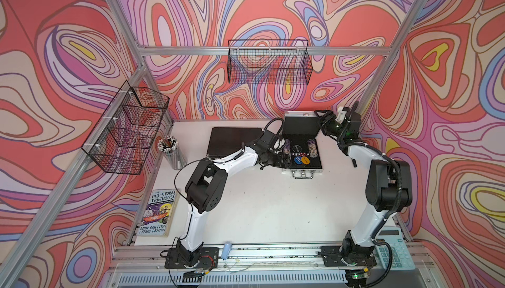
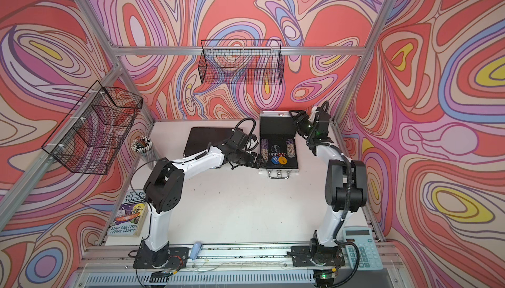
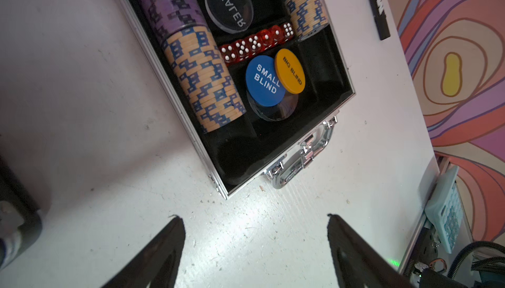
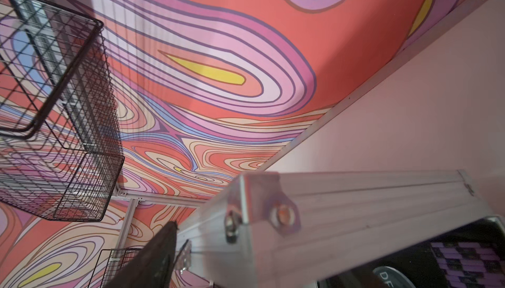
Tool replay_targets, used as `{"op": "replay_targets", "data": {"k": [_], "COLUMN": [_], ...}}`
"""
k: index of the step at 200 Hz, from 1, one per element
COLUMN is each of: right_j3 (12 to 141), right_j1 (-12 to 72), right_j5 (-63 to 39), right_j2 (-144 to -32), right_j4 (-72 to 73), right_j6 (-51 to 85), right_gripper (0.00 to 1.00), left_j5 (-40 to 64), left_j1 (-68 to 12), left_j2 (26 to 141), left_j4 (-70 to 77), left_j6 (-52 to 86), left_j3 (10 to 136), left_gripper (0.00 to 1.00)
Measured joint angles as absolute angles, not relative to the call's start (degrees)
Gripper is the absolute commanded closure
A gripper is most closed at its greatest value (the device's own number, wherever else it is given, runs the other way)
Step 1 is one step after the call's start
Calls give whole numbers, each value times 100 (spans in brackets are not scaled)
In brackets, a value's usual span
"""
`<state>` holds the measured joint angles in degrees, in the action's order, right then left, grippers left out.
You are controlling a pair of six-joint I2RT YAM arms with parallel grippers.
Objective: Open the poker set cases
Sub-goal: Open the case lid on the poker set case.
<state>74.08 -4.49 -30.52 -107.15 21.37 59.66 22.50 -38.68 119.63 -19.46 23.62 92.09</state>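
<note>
Lid [image 1: 300, 126] of the silver case [image 1: 314, 169] is seen standing upright at the back of the table [image 1: 273, 204], right of centre, with chips [image 3: 202, 81] exposed in the black-lined base. The black case [image 1: 232, 139] is laid flat and shut just beside it. The left gripper [image 3: 254, 218] is held over bare table near the silver case's front corner, its fingers [image 3: 169, 243] spread with nothing between them. The right gripper [image 1: 323, 120] is placed at the lid's top corner. Only one finger [image 4: 158, 256] is shown, but the gripper is open.
</note>
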Motion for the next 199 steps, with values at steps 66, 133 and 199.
{"op": "replay_targets", "data": {"k": [66, 133, 199], "right_j3": [8097, 8272, 8462], "right_j1": [-445, -438, -403], "right_j5": [-3151, -3155, -3157], "right_j2": [-11434, -11791, -11946], "right_j4": [2425, 2834, 2860], "right_j6": [6241, 6576, 6589], "right_gripper": [20, 20, 19], "left_j5": [2217, 2108, 2062], "left_j1": [-3903, -3911, -3911], "left_j2": [12175, 12178, 12182], "left_j4": [-1942, -1940, -1848], "left_j6": [2377, 2362, 2357], "left_j3": [9220, 9096, 8941], "left_gripper": [18, 18, 18]}}
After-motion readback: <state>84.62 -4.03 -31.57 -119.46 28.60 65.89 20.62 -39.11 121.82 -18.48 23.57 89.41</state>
